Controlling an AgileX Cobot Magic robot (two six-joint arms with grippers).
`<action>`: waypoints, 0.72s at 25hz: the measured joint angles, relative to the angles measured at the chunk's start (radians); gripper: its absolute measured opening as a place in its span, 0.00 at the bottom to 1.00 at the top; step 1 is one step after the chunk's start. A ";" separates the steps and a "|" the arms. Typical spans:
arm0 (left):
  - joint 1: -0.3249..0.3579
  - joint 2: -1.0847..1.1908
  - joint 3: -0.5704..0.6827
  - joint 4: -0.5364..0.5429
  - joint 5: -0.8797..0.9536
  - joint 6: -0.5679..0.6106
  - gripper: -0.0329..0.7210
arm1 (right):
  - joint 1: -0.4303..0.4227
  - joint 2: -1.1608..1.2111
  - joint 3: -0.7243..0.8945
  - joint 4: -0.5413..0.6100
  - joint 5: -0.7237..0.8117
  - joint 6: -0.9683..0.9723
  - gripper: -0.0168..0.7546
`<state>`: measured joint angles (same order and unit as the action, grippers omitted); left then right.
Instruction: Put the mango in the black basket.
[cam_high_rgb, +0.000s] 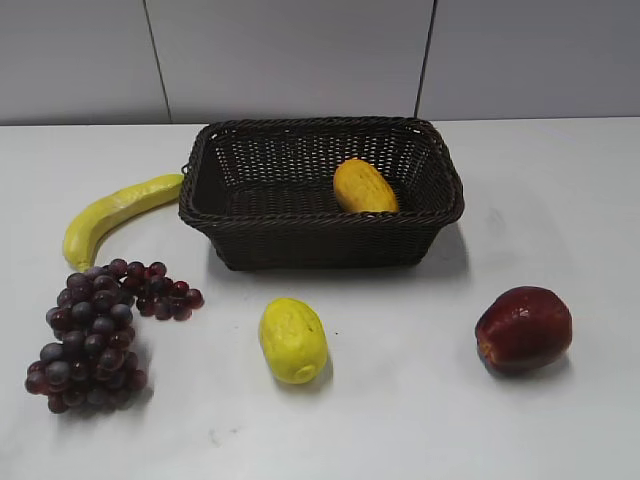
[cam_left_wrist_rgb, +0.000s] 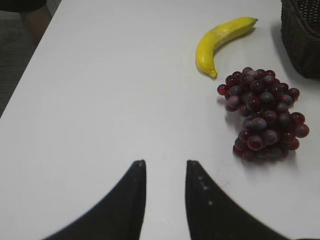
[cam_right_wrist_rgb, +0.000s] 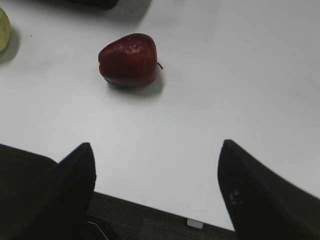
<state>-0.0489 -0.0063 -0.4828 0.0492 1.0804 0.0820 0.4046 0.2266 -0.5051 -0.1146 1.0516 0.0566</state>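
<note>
The orange-yellow mango (cam_high_rgb: 364, 187) lies inside the black basket (cam_high_rgb: 225, 215), against its right inner side. The basket stands at the back middle of the white table; one corner of it shows in the left wrist view (cam_left_wrist_rgb: 302, 40). Neither gripper shows in the exterior view. My left gripper (cam_left_wrist_rgb: 165, 162) is open and empty, over bare table left of the grapes. My right gripper (cam_right_wrist_rgb: 157, 145) is wide open and empty, at the table's front edge, nearer than the red apple.
A yellow banana (cam_high_rgb: 115, 212) (cam_left_wrist_rgb: 220, 40) lies left of the basket. Purple grapes (cam_high_rgb: 95, 335) (cam_left_wrist_rgb: 262, 115) lie at the front left. A pale yellow bumpy fruit (cam_high_rgb: 292, 340) sits in front of the basket. A red apple (cam_high_rgb: 523, 328) (cam_right_wrist_rgb: 129, 60) sits front right.
</note>
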 joint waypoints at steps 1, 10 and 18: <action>0.000 0.000 0.000 0.000 0.000 0.000 0.31 | -0.009 -0.015 0.000 0.001 -0.001 0.000 0.78; 0.000 0.000 0.000 0.000 0.000 0.000 0.31 | -0.254 -0.204 0.001 0.002 -0.003 0.000 0.78; 0.000 0.000 0.000 0.001 0.000 0.000 0.31 | -0.297 -0.231 0.001 0.005 -0.003 0.000 0.78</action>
<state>-0.0489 -0.0063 -0.4828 0.0504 1.0804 0.0820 0.1079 -0.0040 -0.5040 -0.1091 1.0491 0.0563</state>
